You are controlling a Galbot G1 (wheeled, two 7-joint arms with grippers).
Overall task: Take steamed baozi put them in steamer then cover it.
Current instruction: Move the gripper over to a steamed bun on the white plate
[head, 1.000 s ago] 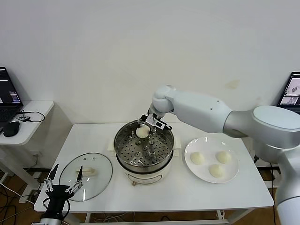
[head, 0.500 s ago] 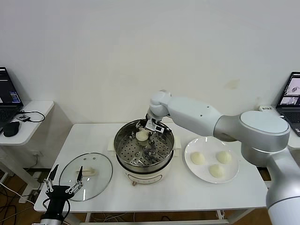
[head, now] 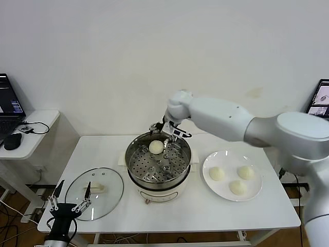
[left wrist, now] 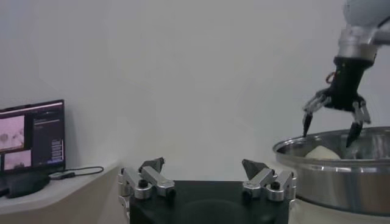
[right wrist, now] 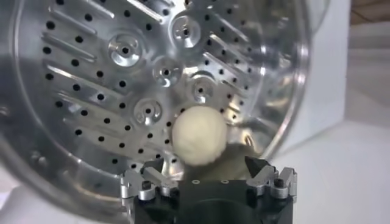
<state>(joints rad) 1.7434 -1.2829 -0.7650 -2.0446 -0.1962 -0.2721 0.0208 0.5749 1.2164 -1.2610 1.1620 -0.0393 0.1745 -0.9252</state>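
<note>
Baozi [right wrist: 198, 136] on steamer [head: 134, 154] tray, free; right gripper [head: 165, 130] fingers spread above; left gripper [head: 69, 197] spread.

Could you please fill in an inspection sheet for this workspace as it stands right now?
Surface: white table.
Job's things: one baozi on the steamer tray; three baozi on the white plate; glass cover flat on the table.
Clutter: nothing seen.
Grippers: right gripper open above the steamer's far rim; left gripper open beside the cover.
Cables: on the side desk.
Surroundings: laptops, white wall.
</note>
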